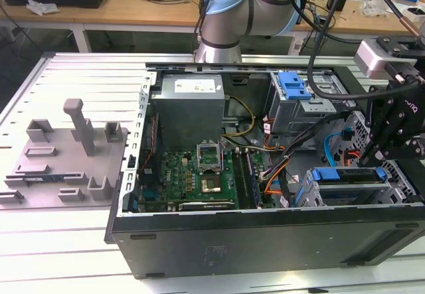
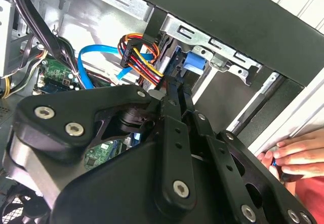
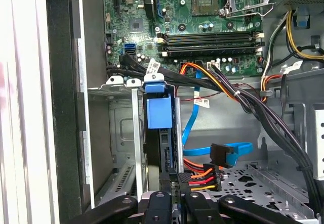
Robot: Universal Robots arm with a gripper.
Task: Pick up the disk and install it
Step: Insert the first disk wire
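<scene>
The disk, silver with a blue rail frame, sits partly inside the drive cage at the exterior view's right end of the open computer case. In the first wrist view I see the disk edge-on, with its blue frame between the cage's metal walls. My gripper hangs over the disk's outer end. Its black fingers stand close together on that end of the disk, so the gripper is shut on it. Cables hide part of the contact.
Orange, black and blue cables crowd the space beside the cage. The motherboard fills the case's middle. A grey holder with posts lies outside the case at the exterior view's left. A person's hands are beyond the case edge.
</scene>
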